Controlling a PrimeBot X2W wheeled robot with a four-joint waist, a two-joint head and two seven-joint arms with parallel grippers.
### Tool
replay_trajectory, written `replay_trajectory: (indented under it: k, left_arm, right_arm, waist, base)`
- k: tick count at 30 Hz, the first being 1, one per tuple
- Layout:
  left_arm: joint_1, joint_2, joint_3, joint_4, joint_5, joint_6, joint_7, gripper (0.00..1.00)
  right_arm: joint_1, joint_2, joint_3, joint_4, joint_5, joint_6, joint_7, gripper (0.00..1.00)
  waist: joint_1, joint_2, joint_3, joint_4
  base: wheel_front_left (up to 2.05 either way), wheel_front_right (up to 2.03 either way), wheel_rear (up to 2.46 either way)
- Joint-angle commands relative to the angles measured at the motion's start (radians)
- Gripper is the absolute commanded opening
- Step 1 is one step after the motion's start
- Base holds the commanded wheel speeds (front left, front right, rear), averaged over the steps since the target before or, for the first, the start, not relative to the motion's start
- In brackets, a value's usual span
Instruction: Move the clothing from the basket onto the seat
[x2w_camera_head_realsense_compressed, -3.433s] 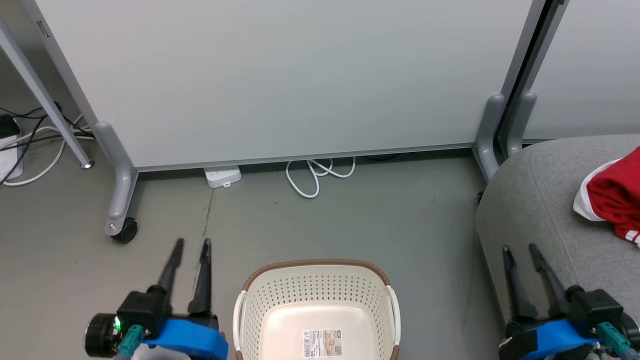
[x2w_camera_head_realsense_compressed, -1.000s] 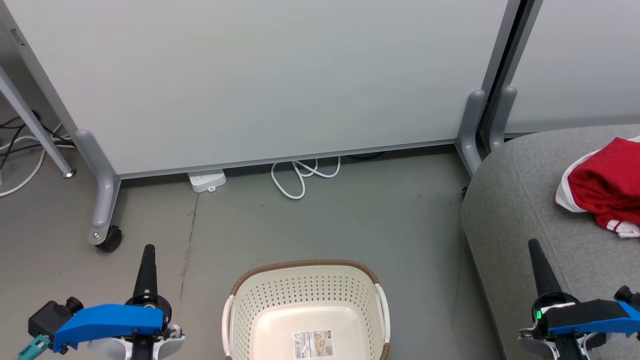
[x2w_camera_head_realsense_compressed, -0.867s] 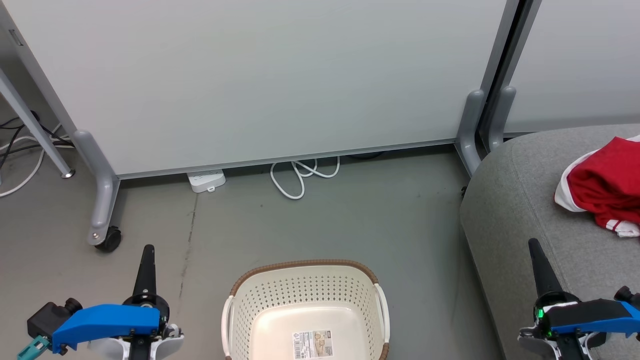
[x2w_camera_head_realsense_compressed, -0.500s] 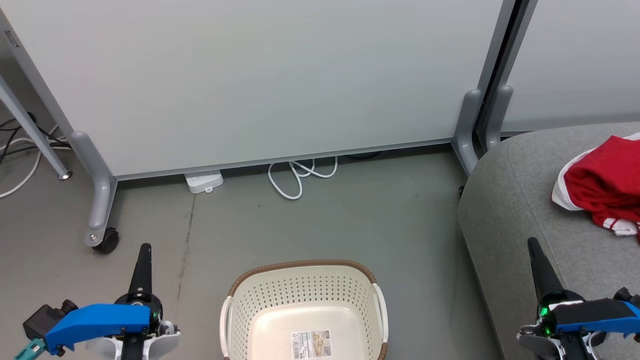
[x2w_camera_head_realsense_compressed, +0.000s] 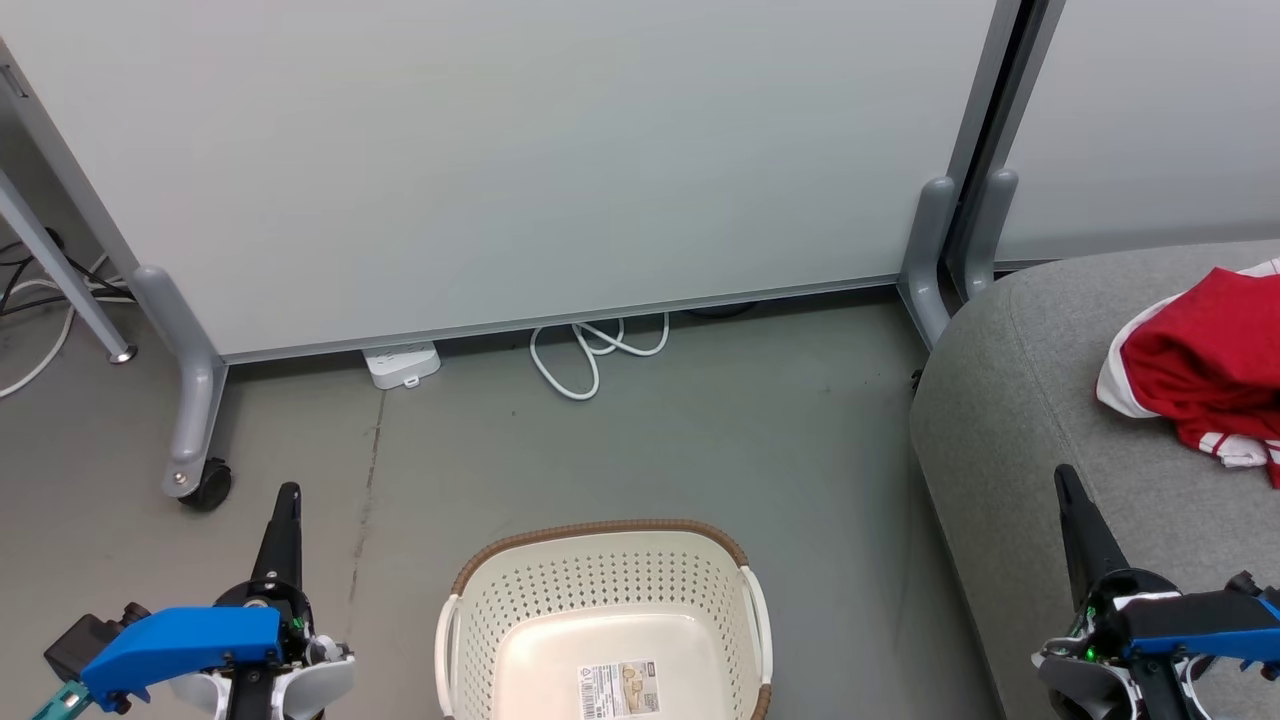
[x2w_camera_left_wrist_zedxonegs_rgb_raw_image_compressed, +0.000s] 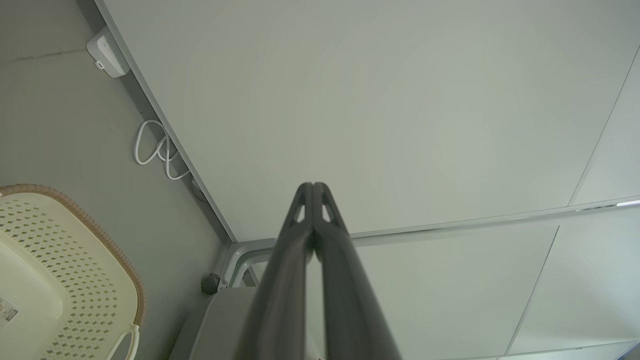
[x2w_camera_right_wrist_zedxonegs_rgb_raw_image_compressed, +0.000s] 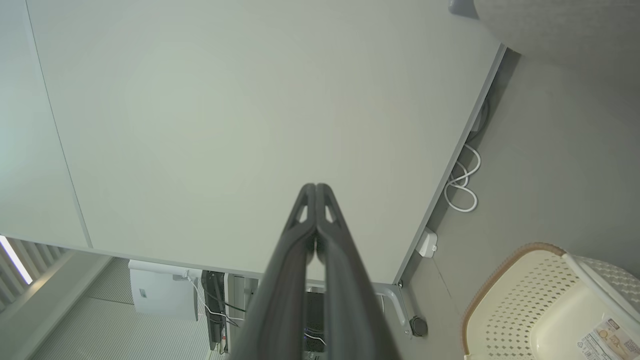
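The cream basket (x2w_camera_head_realsense_compressed: 600, 620) sits on the floor at the bottom middle of the head view, with nothing inside but the label on its floor; it also appears as the basket (x2w_camera_left_wrist_zedxonegs_rgb_raw_image_compressed: 60, 280) and the basket (x2w_camera_right_wrist_zedxonegs_rgb_raw_image_compressed: 545, 305) in the wrist views. Red clothing (x2w_camera_head_realsense_compressed: 1205, 365) with white trim lies crumpled on the grey seat (x2w_camera_head_realsense_compressed: 1020, 400) at the right edge. My left gripper (x2w_camera_head_realsense_compressed: 288, 492) hangs left of the basket, and my left gripper (x2w_camera_left_wrist_zedxonegs_rgb_raw_image_compressed: 313, 186) has its fingertips pressed together, holding nothing. My right gripper (x2w_camera_head_realsense_compressed: 1062, 474) is over the seat's front edge; my right gripper (x2w_camera_right_wrist_zedxonegs_rgb_raw_image_compressed: 316, 187) is likewise shut and empty.
A pale partition panel (x2w_camera_head_realsense_compressed: 520, 150) on grey legs with a castor (x2w_camera_head_realsense_compressed: 205, 485) stands behind the basket. A white power strip (x2w_camera_head_realsense_compressed: 402, 363) and a looped white cable (x2w_camera_head_realsense_compressed: 590, 350) lie at its foot. More cables (x2w_camera_head_realsense_compressed: 40, 300) trail at the far left.
Both grippers have turned sideways since the oldest frame, where their fingers stood apart; they now read as single shut blades. The camera has drifted slightly, shifting the scene leftward.
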Motion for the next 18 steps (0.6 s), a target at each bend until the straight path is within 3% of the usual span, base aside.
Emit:
replay_trajectory:
  k: [1, 18]
  left_arm:
    - [-0.022, 0.000, 0.009, -0.007, -0.020, -0.010, 0.008, 0.00]
    - [-0.024, -0.001, 0.022, -0.009, -0.145, -0.010, 0.040, 0.00]
  right_arm:
    - [-0.015, -0.005, -0.003, -0.005, 0.025, 0.000, 0.009, 0.00]
    - [-0.022, -0.005, -0.006, -0.004, 0.154, 0.000, 0.040, 0.00]
  waist:
    - [0.0000, 0.0000, 0.000, -0.001]
    - [0.0000, 0.0000, 0.000, -0.011]
  base:
    - [0.00, 0.00, 0.00]
    - [0.00, 0.00, 0.00]
